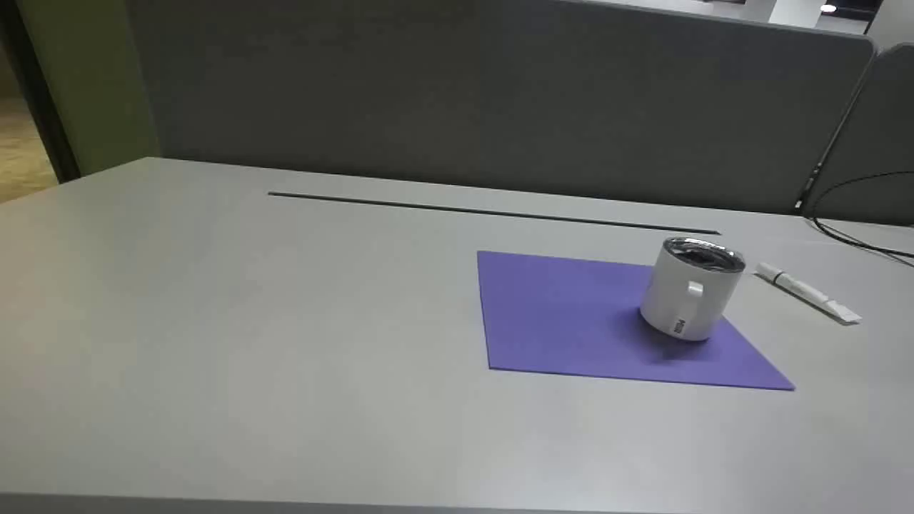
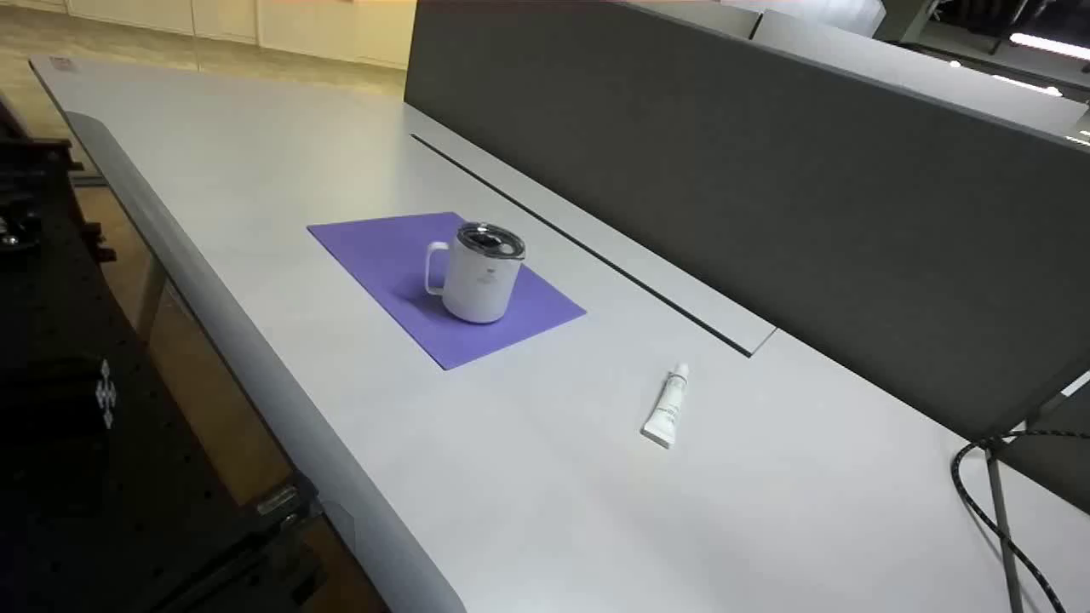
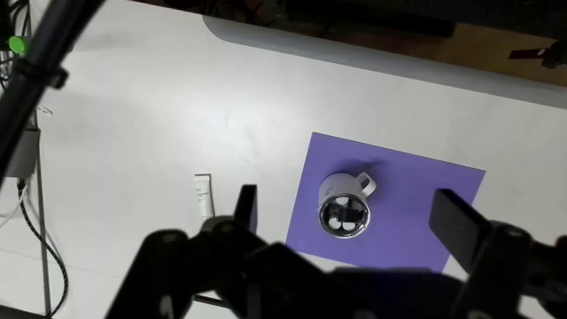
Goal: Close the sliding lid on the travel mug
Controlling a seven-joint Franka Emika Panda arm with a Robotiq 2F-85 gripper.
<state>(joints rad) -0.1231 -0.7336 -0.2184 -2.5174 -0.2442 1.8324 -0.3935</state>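
The travel mug (image 1: 687, 303), short and white with a side handle, stands upright on the purple mat in both exterior views (image 2: 479, 285). The wrist view shows it from above (image 3: 339, 185). The sliding lid (image 3: 344, 218) is the dark, shiny round top with a silvery rim; it also shows in both exterior views (image 1: 703, 255) (image 2: 491, 240). Whether its slider is open or shut is hard to tell. My gripper (image 3: 347, 206) shows only in the wrist view. It is wide open and empty, above the mug and apart from it, with a finger on either side.
The purple mat (image 1: 557, 314) lies on the light grey table (image 1: 285, 343). A white tube (image 2: 668, 407) lies beside it. A dark partition (image 1: 464, 100) runs along the table's back. Black cables (image 2: 1005, 511) lie at a side of the table.
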